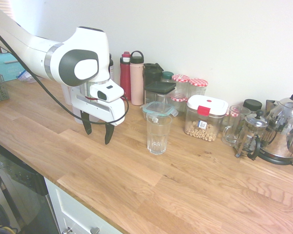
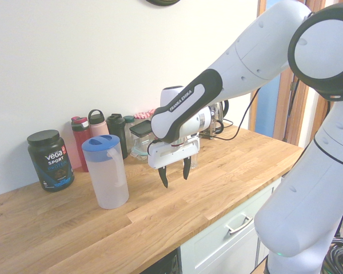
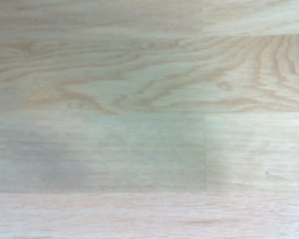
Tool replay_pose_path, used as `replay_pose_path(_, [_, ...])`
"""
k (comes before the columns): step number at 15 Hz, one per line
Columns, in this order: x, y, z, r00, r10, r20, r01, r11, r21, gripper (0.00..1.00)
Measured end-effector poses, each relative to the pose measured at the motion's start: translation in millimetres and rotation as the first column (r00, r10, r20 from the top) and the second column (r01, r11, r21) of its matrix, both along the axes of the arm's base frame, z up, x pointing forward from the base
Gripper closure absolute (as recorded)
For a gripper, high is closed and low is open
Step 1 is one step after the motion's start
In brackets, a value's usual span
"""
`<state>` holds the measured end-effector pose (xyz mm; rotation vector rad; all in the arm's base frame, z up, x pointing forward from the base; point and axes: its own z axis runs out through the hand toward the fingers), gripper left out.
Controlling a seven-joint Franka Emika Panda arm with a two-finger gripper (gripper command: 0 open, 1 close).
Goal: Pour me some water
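A white robot arm's fingers (image 2: 175,174) are spread wide and hold nothing above the wooden tabletop (image 2: 160,217). The blue-lidded water pitcher (image 2: 106,172) stands upright near them, and a clear glass (image 1: 157,134) stands by the cereal container (image 1: 205,118).

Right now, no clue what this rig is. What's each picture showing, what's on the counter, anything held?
It's one white robot arm with a two-finger gripper. Two pictures come from outside cameras on opposite sides; the third, from its wrist, sees only blurry wood grain.

On the wooden counter: a clear drinking glass, a lidded container of ring-shaped pieces, a French press, a steel kettle, plus bottles and jars behind. The second outside view shows a blue-lidded pitcher beside a black Vega Sport tub.

The fingers stand apart above the counter, holding nothing.
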<state>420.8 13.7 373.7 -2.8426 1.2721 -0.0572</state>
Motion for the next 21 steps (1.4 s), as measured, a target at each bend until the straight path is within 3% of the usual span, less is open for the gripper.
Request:
replay_pose_path(4, [2,9,29,0.999,0.028,0.023,-0.028,1.0,0.004,0.0])
replay_pose_path(8, [-28,66,127,0.983,0.118,0.14,-0.117,0.993,-0.016,0.0])
replay_pose_path(10, [-43,104,146,0.971,0.143,0.194,-0.143,0.99,-0.015,0.0])
replay_pose_path(16, [-49,196,148,0.897,0.141,0.418,-0.129,0.99,-0.058,0.0])
replay_pose_path(20, [-31,196,123,0.902,0.115,0.415,-0.088,0.993,-0.084,0.0])
replay_pose_path(21, [-26,195,117,0.905,0.112,0.41,-0.086,0.993,-0.083,1.0])
